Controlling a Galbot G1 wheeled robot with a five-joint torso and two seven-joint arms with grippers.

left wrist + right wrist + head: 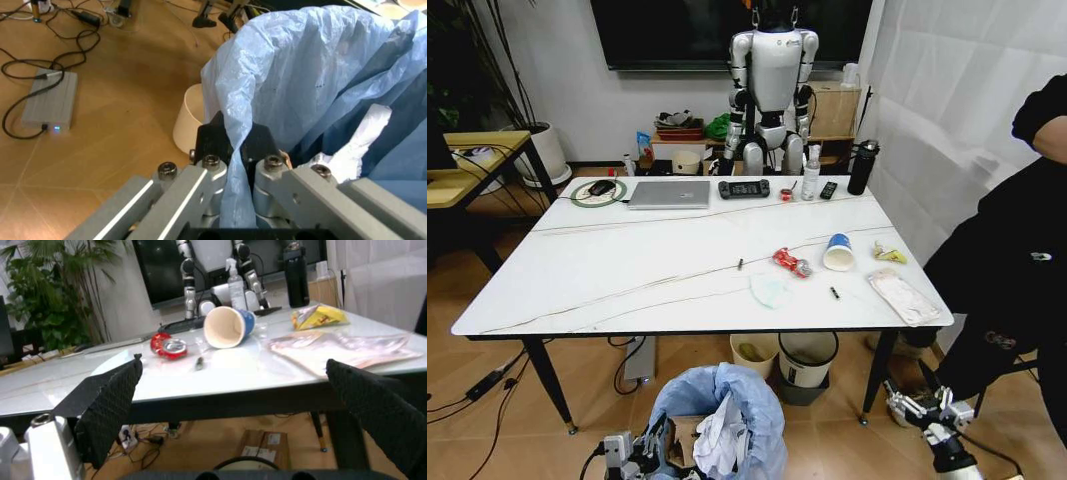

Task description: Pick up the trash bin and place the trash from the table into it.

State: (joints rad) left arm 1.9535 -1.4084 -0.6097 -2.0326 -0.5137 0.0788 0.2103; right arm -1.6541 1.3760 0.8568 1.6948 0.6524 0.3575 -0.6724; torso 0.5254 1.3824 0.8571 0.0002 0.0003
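Jaws of the left gripper (237,145) pinch the crinkly light-blue bag of the small round trash bin (719,420), held below the white marble-look table's (627,270) near edge. Right gripper (927,410) hangs open beside that table's corner, level with the blue-and-white paper cup (228,326) and crushed red can (168,346) on top.

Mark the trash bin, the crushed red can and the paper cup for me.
trash bin (689,398): head view, on the blue bag bulging over its rim.
crushed red can (791,262): head view, on the middle of its red body.
paper cup (229,327): right wrist view, on its open cream inside.
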